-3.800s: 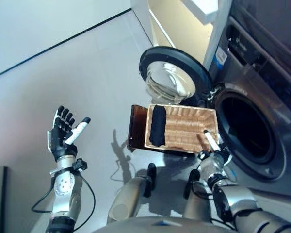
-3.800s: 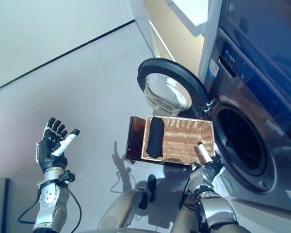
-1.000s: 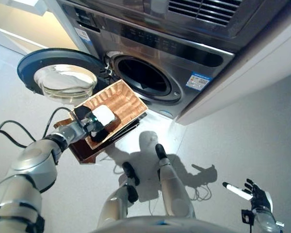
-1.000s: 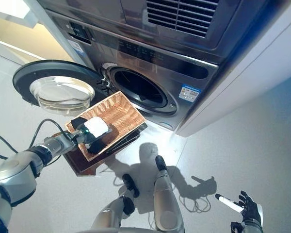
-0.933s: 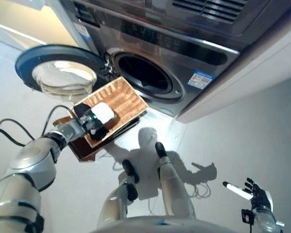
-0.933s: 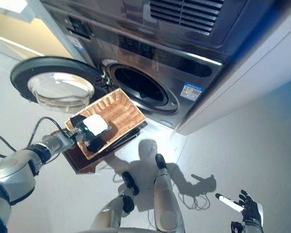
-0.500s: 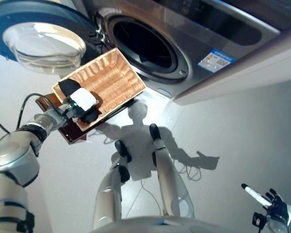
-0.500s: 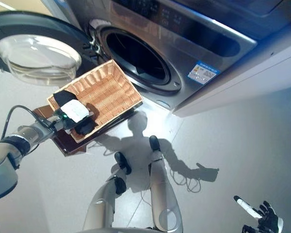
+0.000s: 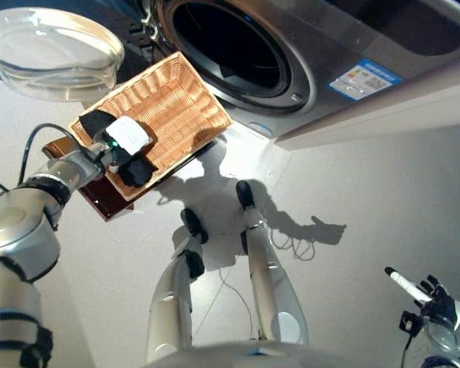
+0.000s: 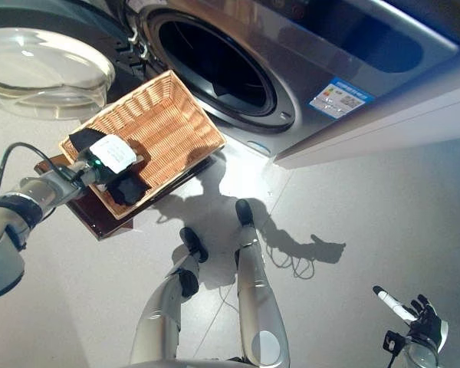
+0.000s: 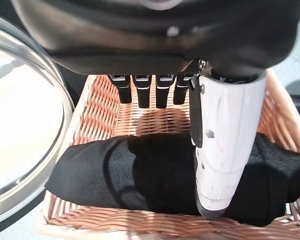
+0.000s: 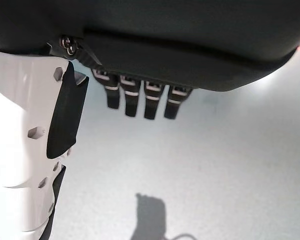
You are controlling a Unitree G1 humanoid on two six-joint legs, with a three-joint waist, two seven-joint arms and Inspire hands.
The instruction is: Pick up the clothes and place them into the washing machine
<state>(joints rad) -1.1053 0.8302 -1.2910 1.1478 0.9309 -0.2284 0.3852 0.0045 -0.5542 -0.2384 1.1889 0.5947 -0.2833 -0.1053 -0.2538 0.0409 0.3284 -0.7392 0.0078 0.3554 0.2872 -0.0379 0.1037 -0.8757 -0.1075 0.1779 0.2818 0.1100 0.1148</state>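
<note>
A black rolled cloth lies across the near end of a wicker basket that stands before the washing machine's open drum. My left hand hovers right over that cloth, open, with straight fingers pointing along the basket and the white-covered thumb lying over the cloth. Whether the thumb touches the cloth I cannot tell. My right hand hangs far off at the lower right, open above bare floor, fingers straight and holding nothing.
The round glass door stands swung open to the left of the drum. A dark brown stand sits under the basket. Grey floor stretches to the right of the machine.
Since the earliest frames my left hand came from free air down over the cloth, and my right hand left the basket rim. In the last second the camera shifted; both hands moved.
</note>
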